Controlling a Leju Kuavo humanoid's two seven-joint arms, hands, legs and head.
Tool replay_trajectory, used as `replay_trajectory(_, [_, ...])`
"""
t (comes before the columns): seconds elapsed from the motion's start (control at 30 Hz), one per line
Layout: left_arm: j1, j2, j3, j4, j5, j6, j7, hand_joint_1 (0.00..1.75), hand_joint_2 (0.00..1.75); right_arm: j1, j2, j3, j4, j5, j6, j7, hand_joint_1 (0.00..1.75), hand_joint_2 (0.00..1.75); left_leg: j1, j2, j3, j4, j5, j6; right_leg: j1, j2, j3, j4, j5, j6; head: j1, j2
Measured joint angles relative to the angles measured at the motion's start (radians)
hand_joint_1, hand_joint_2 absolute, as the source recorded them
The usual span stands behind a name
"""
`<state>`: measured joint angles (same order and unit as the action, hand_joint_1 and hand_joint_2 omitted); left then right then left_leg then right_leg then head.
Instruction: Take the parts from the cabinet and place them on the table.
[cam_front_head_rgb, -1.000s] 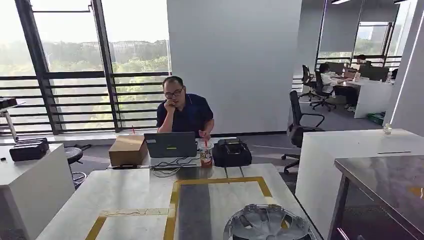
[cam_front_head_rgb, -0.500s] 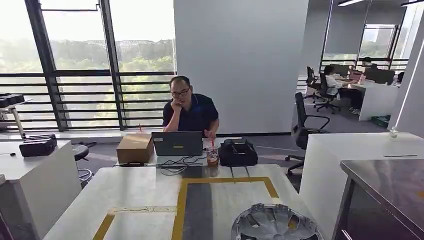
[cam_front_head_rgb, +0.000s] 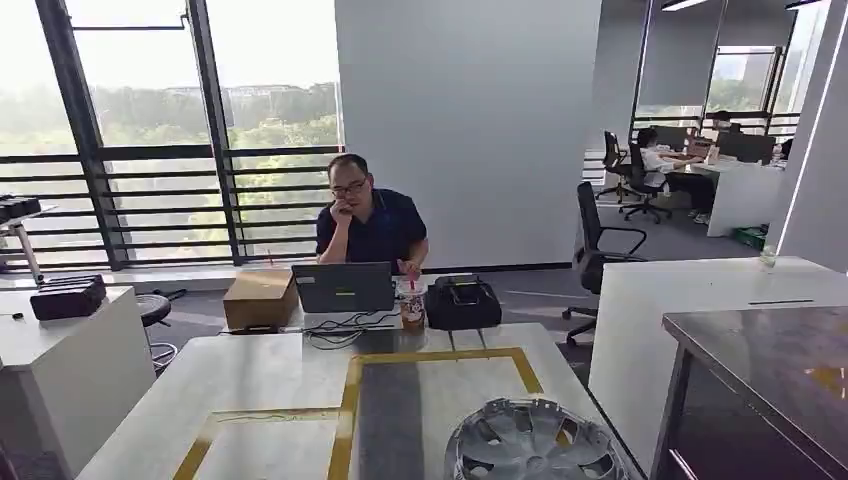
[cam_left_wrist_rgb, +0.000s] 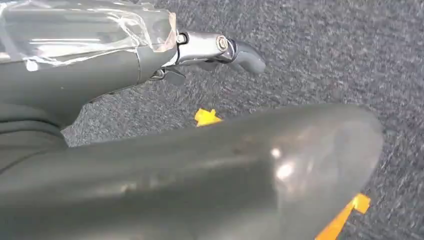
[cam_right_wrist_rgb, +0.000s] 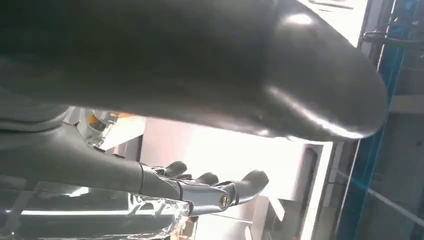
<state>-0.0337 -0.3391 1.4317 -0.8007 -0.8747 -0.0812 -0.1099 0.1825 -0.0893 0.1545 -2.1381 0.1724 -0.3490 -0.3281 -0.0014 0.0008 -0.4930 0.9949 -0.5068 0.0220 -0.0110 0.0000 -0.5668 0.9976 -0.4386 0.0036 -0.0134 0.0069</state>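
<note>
A silver wheel cover (cam_front_head_rgb: 530, 445) lies flat on the pale marble table (cam_front_head_rgb: 250, 370), at its near right edge beside a yellow-taped rectangle (cam_front_head_rgb: 440, 357). My left hand (cam_left_wrist_rgb: 150, 150) hangs over dark grey carpet with its fingers (cam_left_wrist_rgb: 240, 50) stretched out and nothing in it. My right hand (cam_right_wrist_rgb: 175, 75) also holds nothing; its fingers (cam_right_wrist_rgb: 225, 187) are slightly bent and apart, in front of a white panel and a blue frame (cam_right_wrist_rgb: 380, 125).
A person (cam_front_head_rgb: 368, 225) sits at the table's far end behind a laptop (cam_front_head_rgb: 343, 288), a cardboard box (cam_front_head_rgb: 260, 299), a cup (cam_front_head_rgb: 411, 303) and a black bag (cam_front_head_rgb: 462, 303). A steel-topped unit (cam_front_head_rgb: 770, 360) and a white counter (cam_front_head_rgb: 700, 300) stand right, a white desk (cam_front_head_rgb: 60, 340) left.
The whole head picture swung one way and back again, so the camera moved. The wheel cover stays in its place on the table.
</note>
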Motion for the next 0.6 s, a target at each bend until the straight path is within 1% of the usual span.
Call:
replay_trajectory(0.03, [-0.001, 0.0, -0.002, 0.002, 0.0, 0.0, 0.0, 0.0, 0.0, -0.001, 0.001, -0.002, 0.0, 0.001, 0.003, 0.002, 0.0, 0.0, -0.006, 0.0, -0.005, -0.001, 0.006, 0.002, -0.007, -0.001, -0.003, 0.0, 0.002, 0.004, -0.002, 0.0])
replay_trajectory(0.07, [0.0, 0.0, -0.004, 0.002, 0.001, 0.0, -0.001, 0.0, 0.0, -0.001, 0.004, -0.002, 0.0, 0.003, 0.008, 0.003, 0.0, 0.0, -0.008, 0.0, -0.008, 0.0, 0.008, 0.005, -0.008, -0.001, -0.004, -0.001, 0.006, 0.009, -0.001, 0.0])
replay_trajectory(0.1, [0.0, 0.002, -0.006, 0.002, 0.002, 0.0, -0.001, 0.0, 0.0, 0.0, 0.006, -0.003, 0.0, 0.005, 0.01, 0.003, 0.0, 0.0, -0.01, 0.0, -0.01, 0.0, 0.011, 0.009, -0.01, -0.002, -0.004, -0.004, 0.011, 0.016, -0.003, 0.0])
replay_trajectory(0.13, [0.002, 0.004, -0.006, 0.002, 0.003, 0.0, -0.002, 0.0, 0.0, -0.001, 0.009, -0.005, -0.002, 0.005, 0.015, 0.003, 0.0, 0.0, -0.011, 0.0, -0.011, -0.012, 0.023, 0.017, -0.006, -0.002, -0.003, -0.01, 0.018, 0.027, -0.003, 0.0])
replay_trajectory(0.17, [0.0, 0.003, -0.008, 0.003, 0.003, 0.0, -0.003, 0.0, 0.0, 0.0, 0.01, -0.009, -0.004, 0.006, 0.016, 0.003, 0.0, 0.0, -0.001, 0.007, -0.008, -0.028, 0.041, 0.019, -0.01, -0.001, -0.013, 0.006, 0.006, 0.025, -0.002, 0.0])
replay_trajectory(0.2, [-0.001, 0.003, -0.01, 0.005, 0.003, 0.0, -0.005, 0.0, 0.0, -0.001, 0.011, -0.011, -0.004, 0.007, 0.017, 0.003, 0.0, 0.0, 0.0, 0.006, -0.015, -0.033, 0.048, 0.026, -0.007, -0.001, -0.036, 0.044, -0.029, 0.018, 0.0, 0.0])
replay_trajectory(0.23, [0.0, 0.003, -0.013, 0.007, 0.003, 0.0, -0.005, 0.0, 0.0, -0.002, 0.011, -0.013, -0.004, 0.007, 0.018, 0.003, 0.0, 0.0, 0.0, 0.006, -0.024, -0.032, 0.054, 0.033, -0.008, -0.001, -0.065, 0.115, -0.072, 0.012, 0.002, 0.0])
replay_trajectory(0.27, [0.0, 0.003, -0.015, 0.011, 0.005, 0.001, -0.005, 0.0, 0.0, 0.0, 0.012, -0.014, -0.004, 0.007, 0.019, 0.003, 0.0, 0.0, -0.002, 0.006, -0.034, -0.032, 0.06, 0.033, -0.008, -0.001, -0.098, 0.2, -0.111, 0.009, 0.004, 0.0])
replay_trajectory(0.3, [0.0, 0.003, -0.016, 0.015, 0.005, 0.002, -0.006, 0.0, 0.0, 0.001, 0.012, -0.015, -0.004, 0.007, 0.019, 0.003, 0.0, 0.0, -0.003, 0.007, -0.044, -0.031, 0.067, 0.033, -0.008, -0.001, -0.126, 0.277, -0.141, 0.011, 0.003, 0.0])
replay_trajectory(0.33, [0.0, 0.004, -0.016, 0.018, 0.006, 0.004, -0.006, 0.0, 0.0, 0.001, 0.012, -0.015, -0.003, 0.007, 0.02, 0.003, 0.0, 0.0, -0.004, 0.007, -0.052, -0.03, 0.072, 0.032, -0.009, -0.001, -0.13, 0.304, -0.146, 0.017, 0.005, 0.0])
replay_trajectory(0.37, [0.0, 0.005, -0.016, 0.02, 0.006, 0.006, -0.006, 0.0, 0.0, 0.001, 0.013, -0.016, -0.003, 0.007, 0.021, 0.003, 0.0, 0.0, -0.005, 0.007, -0.058, -0.029, 0.076, 0.031, -0.01, -0.001, -0.114, 0.287, -0.14, 0.023, 0.005, 0.0])
replay_trajectory(0.4, [0.0, 0.005, -0.017, 0.023, 0.006, 0.009, -0.007, 0.0, 0.0, 0.001, 0.013, -0.016, -0.003, 0.008, 0.022, 0.002, 0.0, 0.0, -0.005, 0.007, -0.064, -0.026, 0.079, 0.029, -0.01, -0.001, -0.068, 0.219, -0.117, 0.032, 0.006, 0.0])
replay_trajectory(0.43, [0.0, 0.005, -0.017, 0.027, 0.006, 0.01, -0.008, 0.0, 0.0, 0.001, 0.013, -0.016, -0.003, 0.008, 0.024, 0.002, 0.0, 0.0, -0.004, 0.006, -0.07, -0.019, 0.081, 0.027, -0.011, -0.001, -0.003, 0.113, -0.084, 0.041, 0.006, 0.0])
replay_trajectory(0.47, [0.0, 0.005, -0.018, 0.029, 0.011, 0.011, -0.009, 0.0, 0.0, 0.0, 0.013, -0.017, -0.003, 0.008, 0.026, 0.001, 0.0, 0.0, -0.005, 0.006, -0.076, -0.009, 0.081, 0.025, -0.012, -0.002, 0.06, 0.011, -0.062, 0.044, 0.007, 0.0])
replay_trajectory(0.5, [0.0, 0.006, -0.019, 0.029, 0.015, 0.012, -0.01, 0.0, 0.0, -0.003, 0.013, -0.018, -0.003, 0.008, 0.027, 0.001, 0.0, 0.0, -0.009, 0.006, -0.082, -0.003, 0.08, 0.021, -0.009, -0.001, 0.066, -0.016, -0.073, 0.032, 0.008, 0.0])
replay_trajectory(0.53, [0.0, 0.006, -0.021, 0.03, 0.017, 0.013, -0.01, 0.0, 0.0, -0.001, 0.013, -0.018, -0.003, 0.008, 0.028, 0.0, 0.0, 0.0, -0.012, 0.005, -0.085, 0.002, 0.082, 0.015, -0.007, 0.001, 0.061, -0.014, -0.063, 0.017, 0.005, 0.0])
replay_trajectory(0.6, [0.0, 0.007, -0.021, 0.032, 0.018, 0.013, -0.011, 0.0, 0.0, -0.001, 0.013, -0.021, -0.003, 0.007, 0.029, -0.001, 0.0, 0.0, -0.008, 0.005, -0.087, -0.001, 0.09, 0.002, -0.001, 0.001, 0.057, -0.011, -0.058, 0.008, 0.003, 0.0])
